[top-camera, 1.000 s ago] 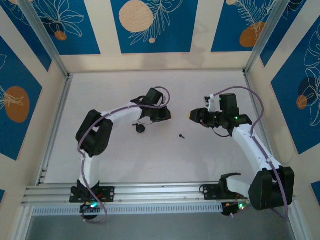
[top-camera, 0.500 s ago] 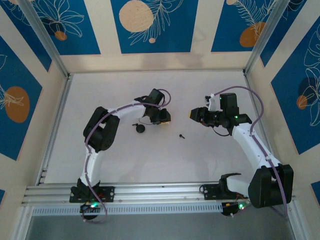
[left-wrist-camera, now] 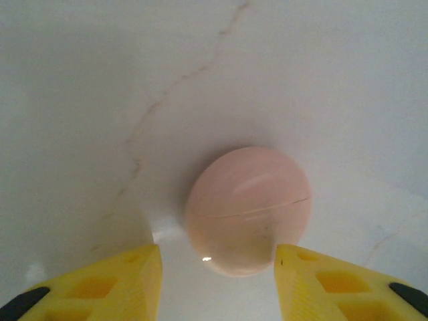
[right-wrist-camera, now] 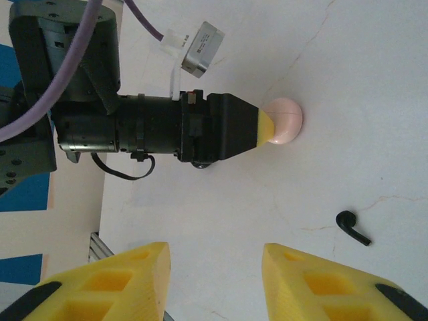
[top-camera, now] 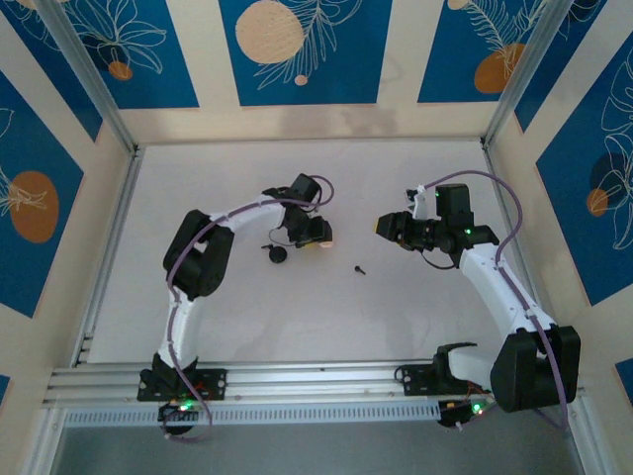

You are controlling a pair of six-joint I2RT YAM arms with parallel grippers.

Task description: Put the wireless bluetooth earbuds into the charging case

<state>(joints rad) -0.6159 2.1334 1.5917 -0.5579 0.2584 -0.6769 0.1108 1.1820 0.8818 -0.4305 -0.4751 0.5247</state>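
Note:
A pink disc (left-wrist-camera: 247, 210) lies on the white table just ahead of my left gripper (left-wrist-camera: 217, 259). That gripper is open, its yellow fingers (left-wrist-camera: 127, 277) standing either side of the disc's near edge, the right one very close to it. The black round charging case (top-camera: 278, 254) sits on the table just near-left of the left gripper (top-camera: 318, 237). One black stemmed earbud (top-camera: 361, 267) lies alone between the two arms and appears again (right-wrist-camera: 352, 227) in the right wrist view. My right gripper (right-wrist-camera: 215, 257) hovers open and empty, facing the left gripper (right-wrist-camera: 266, 127) and the disc (right-wrist-camera: 286, 120).
The white table (top-camera: 247, 317) is walled by cream and blue patterned panels (top-camera: 297, 49). An aluminium rail (top-camera: 316, 381) runs along the near edge by the arm bases. Bare table lies in front of both grippers and along the far side.
The left arm's elbow has swung right and its gripper has shifted slightly nearer, with its jaws coming apart. The right arm, case and earbud have stayed put.

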